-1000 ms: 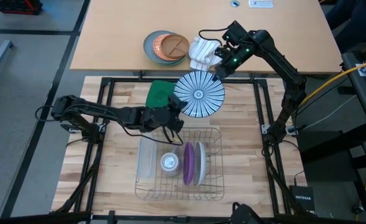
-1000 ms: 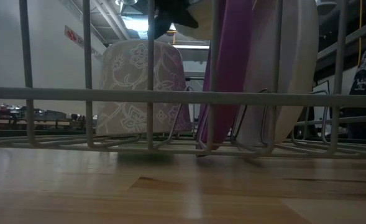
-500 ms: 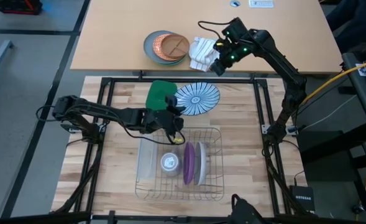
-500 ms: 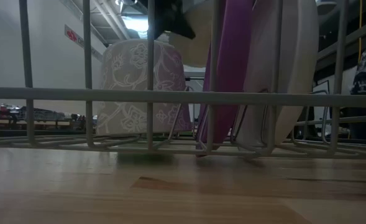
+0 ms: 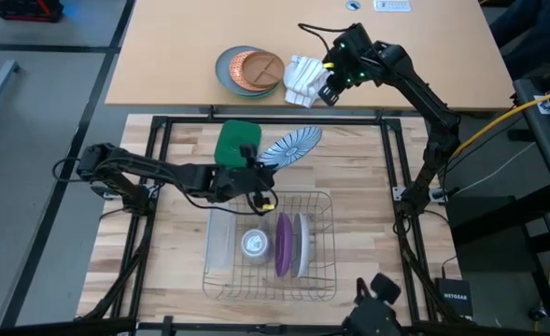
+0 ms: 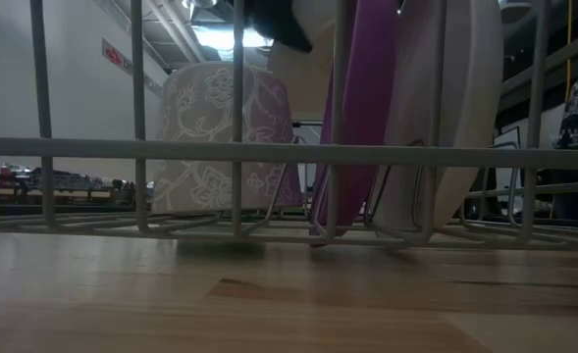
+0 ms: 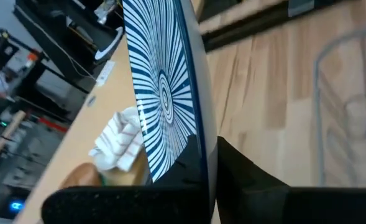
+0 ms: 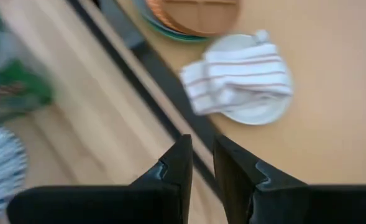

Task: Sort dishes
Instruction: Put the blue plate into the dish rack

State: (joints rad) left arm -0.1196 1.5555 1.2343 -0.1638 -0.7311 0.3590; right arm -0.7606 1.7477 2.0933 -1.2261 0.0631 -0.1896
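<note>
Left gripper (image 5: 261, 174), centre frame, clamps the striped plate (image 5: 290, 146) by its rim, tilted above the rack (image 5: 270, 245). Right gripper (image 5: 329, 89), upper right, stands slightly open, empty, over the cloth (image 5: 304, 77).

Striped plate (image 5: 290, 147) tilted, held — purple (image 5: 283, 245), white (image 5: 300, 245) racked upright

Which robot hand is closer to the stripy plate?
The left. The left gripper is clamped on the striped plate's edge, holding it tilted above the dish rack. The right gripper is apart from it, up over the cloth on the far table.
</note>
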